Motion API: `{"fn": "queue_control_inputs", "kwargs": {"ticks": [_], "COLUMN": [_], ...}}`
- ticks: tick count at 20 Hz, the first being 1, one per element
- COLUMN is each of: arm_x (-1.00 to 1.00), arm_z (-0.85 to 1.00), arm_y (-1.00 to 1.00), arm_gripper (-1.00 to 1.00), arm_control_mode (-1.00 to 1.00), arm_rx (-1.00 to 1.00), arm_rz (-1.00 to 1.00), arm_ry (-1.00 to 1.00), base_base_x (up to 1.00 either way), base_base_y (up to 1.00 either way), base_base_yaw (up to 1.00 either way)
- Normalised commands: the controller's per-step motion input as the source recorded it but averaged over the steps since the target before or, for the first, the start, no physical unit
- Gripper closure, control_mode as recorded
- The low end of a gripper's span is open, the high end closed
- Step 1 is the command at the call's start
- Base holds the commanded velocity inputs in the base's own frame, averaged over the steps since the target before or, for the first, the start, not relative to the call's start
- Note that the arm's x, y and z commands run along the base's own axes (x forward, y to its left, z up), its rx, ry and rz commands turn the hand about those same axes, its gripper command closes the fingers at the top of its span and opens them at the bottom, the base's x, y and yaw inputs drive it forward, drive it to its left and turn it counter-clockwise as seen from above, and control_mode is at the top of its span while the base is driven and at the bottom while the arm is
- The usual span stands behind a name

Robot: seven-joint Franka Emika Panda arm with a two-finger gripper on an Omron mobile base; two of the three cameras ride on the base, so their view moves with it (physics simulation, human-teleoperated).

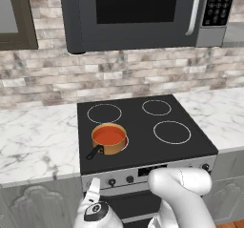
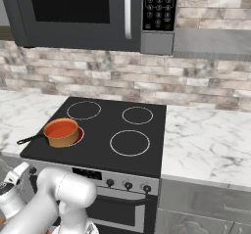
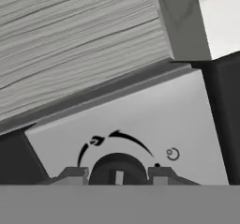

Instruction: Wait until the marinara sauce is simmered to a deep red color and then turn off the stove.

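The marinara sauce [image 1: 108, 135] [image 2: 61, 128] is a flat orange-red disc in a small copper saucepan [image 1: 112, 147] with a black handle. The pan sits on the front-left burner of the stove [image 1: 143, 127] [image 2: 103, 130]. My gripper [image 1: 92, 184] [image 2: 23, 173] [image 3: 117, 175] is at the left end of the silver front panel. In the hand view its fingertips [image 3: 75, 174] flank a dark round knob [image 3: 117, 168], and the gripper is shut on it. Black arc markings curve above the knob.
A dark microwave [image 1: 138, 12] [image 2: 78, 12] hangs above the cooktop. Marble counters [image 1: 33, 141] [image 2: 206, 140] run on both sides. More knobs [image 1: 112, 181] [image 2: 128, 184] line the panel, with the oven door [image 2: 117, 209] below. My white arm [image 1: 186, 193] crosses in front of the oven.
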Motion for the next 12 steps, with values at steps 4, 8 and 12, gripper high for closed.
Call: {"fn": "queue_control_inputs", "kwargs": {"ticks": [4,8,12], "arm_x": [-0.08,-0.09,-0.09], "arm_z": [-0.10,-0.14,-0.20], "arm_y": [-0.19,-0.22,-0.17], "arm_gripper": [1.00,1.00,1.00], "arm_control_mode": [-1.00,-1.00,-1.00], "arm_rx": [0.44,0.43,0.39], "arm_rz": [-0.07,-0.07,-0.08], "arm_ry": [-0.15,-0.17,-0.22], "base_base_x": [0.00,0.00,0.00], "base_base_y": [0.00,0.00,0.00], "base_base_yaw": [0.00,0.00,0.00]}}
